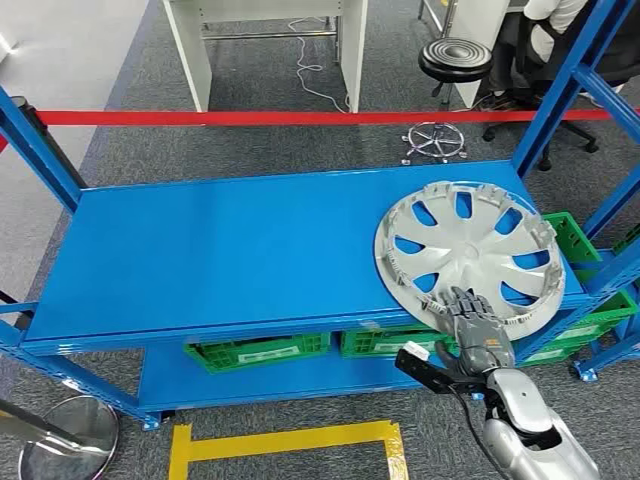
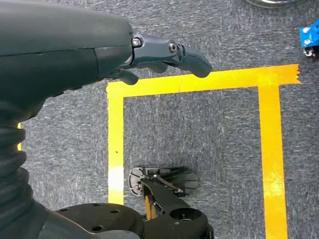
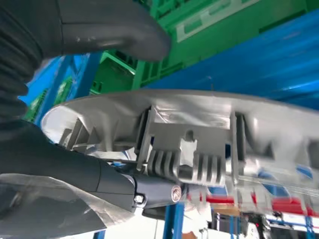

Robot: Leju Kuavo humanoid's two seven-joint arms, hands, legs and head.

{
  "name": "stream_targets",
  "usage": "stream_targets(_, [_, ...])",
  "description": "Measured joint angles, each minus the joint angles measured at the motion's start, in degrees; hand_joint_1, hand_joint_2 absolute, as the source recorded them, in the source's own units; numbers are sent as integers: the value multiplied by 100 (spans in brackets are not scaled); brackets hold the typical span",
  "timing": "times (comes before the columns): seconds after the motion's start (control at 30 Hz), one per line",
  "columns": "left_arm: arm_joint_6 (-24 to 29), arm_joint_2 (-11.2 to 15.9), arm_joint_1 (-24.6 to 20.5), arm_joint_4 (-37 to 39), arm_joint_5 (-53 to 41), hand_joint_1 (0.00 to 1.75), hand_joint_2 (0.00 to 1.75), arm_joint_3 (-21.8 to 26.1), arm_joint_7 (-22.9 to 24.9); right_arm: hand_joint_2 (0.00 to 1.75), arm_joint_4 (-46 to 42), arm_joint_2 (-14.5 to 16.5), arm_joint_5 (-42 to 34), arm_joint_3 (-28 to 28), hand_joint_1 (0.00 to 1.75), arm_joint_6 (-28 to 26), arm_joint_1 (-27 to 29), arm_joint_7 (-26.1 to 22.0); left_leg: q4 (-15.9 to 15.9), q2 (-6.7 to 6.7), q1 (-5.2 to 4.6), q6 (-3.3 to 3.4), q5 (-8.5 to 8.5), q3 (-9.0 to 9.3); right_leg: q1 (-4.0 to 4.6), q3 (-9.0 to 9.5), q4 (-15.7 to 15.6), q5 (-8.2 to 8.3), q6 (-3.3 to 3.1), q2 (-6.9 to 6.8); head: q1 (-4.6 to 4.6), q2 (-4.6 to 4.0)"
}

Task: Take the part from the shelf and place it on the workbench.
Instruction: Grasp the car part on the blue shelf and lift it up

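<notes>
- The part, a silver wheel cover (image 1: 469,251), lies flat on the right end of the blue shelf (image 1: 226,250), and its near edge sticks out a little over the front edge of the shelf.
- The right robot hand (image 1: 472,325) is at this near edge, directly in front of the cover. The fingers (image 1: 462,305) lie on top of the rim. In the right wrist view a dark finger (image 3: 150,191) is against the ribbed rim of the cover (image 3: 180,129) and the thumb is still clear of the other face, so I judge the hand is around the rim but has not closed on it.
- The cover is round, so it has no long axis; it extends away from the hand, toward the back of the shelf.
- The left robot hand (image 2: 165,55) hangs over the floor beside yellow tape (image 2: 195,82), fingers loosely stretched, holding nothing, so the right hand is much nearer.
</notes>
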Motion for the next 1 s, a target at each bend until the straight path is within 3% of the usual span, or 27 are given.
stream_targets(0.9, [-10,33,-2,15,3,0,175,-2,-4,175,145,-126,88,128,0,50,-79,63,1,0,0,3,1,1,0,0,0,1,2,2,0,0])
stream_targets(1.0, [-5,33,-2,16,3,0,175,-2,-7,175,148,-128,91,132,127,46,-81,63,2,0,0,3,1,1,0,0,0,2,2,2,0,0])
